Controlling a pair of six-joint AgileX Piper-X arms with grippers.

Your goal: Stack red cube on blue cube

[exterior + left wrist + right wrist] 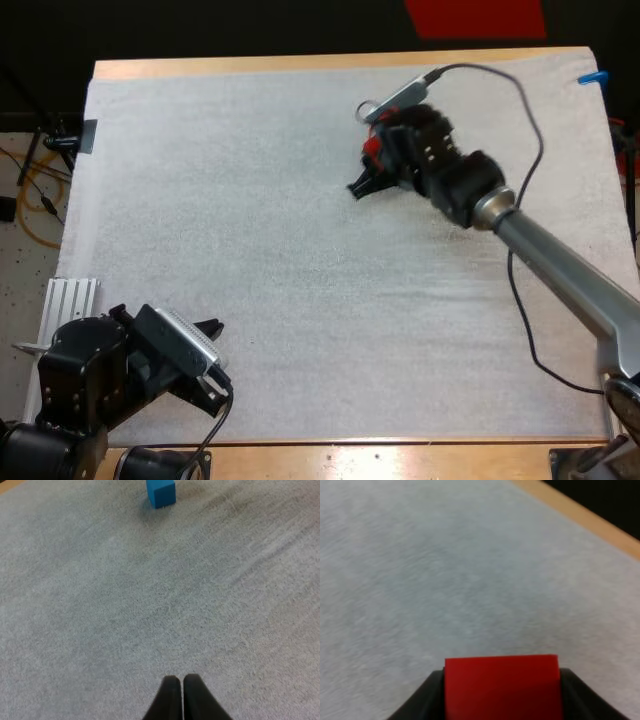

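Upper right in the high view, the right gripper (502, 696) clamps the red cube (372, 151); the left gripper (177, 681) is pinched on nothing (the blue cube (161, 493) sits on the mat (250, 250) well ahead of it). An off-centre release could tip the red cube off.
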